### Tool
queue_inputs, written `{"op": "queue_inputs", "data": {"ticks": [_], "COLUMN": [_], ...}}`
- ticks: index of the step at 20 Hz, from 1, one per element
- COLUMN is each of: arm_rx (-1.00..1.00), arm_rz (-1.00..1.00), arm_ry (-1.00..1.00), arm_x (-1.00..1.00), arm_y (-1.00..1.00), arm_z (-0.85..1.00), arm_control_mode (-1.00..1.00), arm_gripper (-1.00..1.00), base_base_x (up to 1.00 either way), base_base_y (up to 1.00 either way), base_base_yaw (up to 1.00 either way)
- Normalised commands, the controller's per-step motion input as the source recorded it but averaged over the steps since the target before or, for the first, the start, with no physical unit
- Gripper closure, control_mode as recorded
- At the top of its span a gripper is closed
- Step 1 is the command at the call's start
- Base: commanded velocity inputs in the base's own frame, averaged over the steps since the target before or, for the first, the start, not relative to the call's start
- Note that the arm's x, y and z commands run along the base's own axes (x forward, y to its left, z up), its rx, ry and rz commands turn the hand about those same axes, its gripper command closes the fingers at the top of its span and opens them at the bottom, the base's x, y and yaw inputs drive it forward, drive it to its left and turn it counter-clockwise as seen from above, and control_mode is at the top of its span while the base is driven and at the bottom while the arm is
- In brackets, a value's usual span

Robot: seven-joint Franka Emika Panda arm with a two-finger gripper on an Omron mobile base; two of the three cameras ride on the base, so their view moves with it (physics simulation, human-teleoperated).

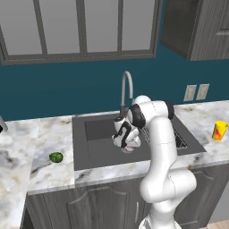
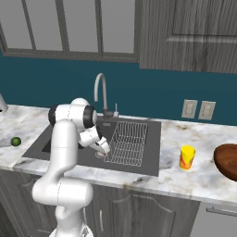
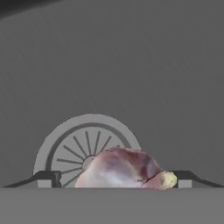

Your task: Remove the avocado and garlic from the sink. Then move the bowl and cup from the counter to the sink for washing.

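The gripper point(image 3: 114, 177) is sitting wide open around the garlic point(image 3: 124, 170) by the drain point(image 3: 78, 146); it's needing a centered squeeze.

Garlic point(image 3: 124, 168), pinkish-white, lies on side on sink point(image 1: 96, 152) floor, over edge of round drain, right between my fingertips. Avocado point(image 1: 56, 157), small, dark green, sits on counter left of sink. Yellow cup point(image 2: 187, 157) stands upright right of sink. Brown bowl point(image 2: 227, 159) sits just beyond cup.

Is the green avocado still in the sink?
No, the avocado sits on the counter left of the sink.
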Motion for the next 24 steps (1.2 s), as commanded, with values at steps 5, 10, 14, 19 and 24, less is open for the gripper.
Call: {"op": "queue_inputs", "data": {"ticks": [5,10,14,19,24], "arm_rx": [0.0,0.01,0.01,0.0,0.0], "arm_rz": [-0.01,0.0,0.0,0.0,0.0], "arm_ry": [-0.01,-0.1,-0.15,-0.19,-0.12], "arm_x": [-0.12,-0.14,-0.08,-0.11,-0.09], "arm_y": [-0.08,0.02,0.15,0.21,0.22], "arm_z": [-0.15,0.06,0.23,0.31,0.36], "arm_control_mode": [-1.0,-1.0,-1.0,-1.0,-1.0], "arm_gripper": [1.0,1.0,1.0,1.0,1.0], "base_base_x": [0.0,0.0,0.0,0.0,0.0], "base_base_y": [0.0,0.0,0.0,0.0,0.0], "base_base_yaw": [0.0,0.0,0.0,0.0,0.0]}}
